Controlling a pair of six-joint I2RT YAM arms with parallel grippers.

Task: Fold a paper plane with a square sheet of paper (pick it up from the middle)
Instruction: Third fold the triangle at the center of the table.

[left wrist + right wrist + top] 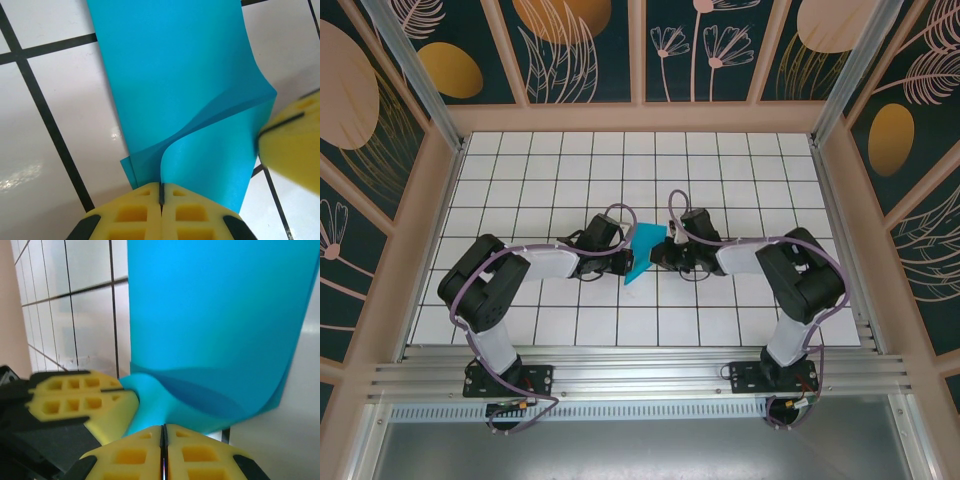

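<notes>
Together, left gripper (162, 187) and, seemingly, right gripper (163, 428) pinch the folded paper (175, 75).

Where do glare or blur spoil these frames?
Left wrist: glare patches on the glossy table tiles, right tool blurred at the frame edge. Right wrist: sheet of paper and left tool soft, out of focus. Top external: evenly lit, sharp.

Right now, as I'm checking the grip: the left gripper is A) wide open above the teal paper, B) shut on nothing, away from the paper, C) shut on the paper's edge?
C: the left gripper has its jaws together, the square sheet of paper pinched between them.
</notes>
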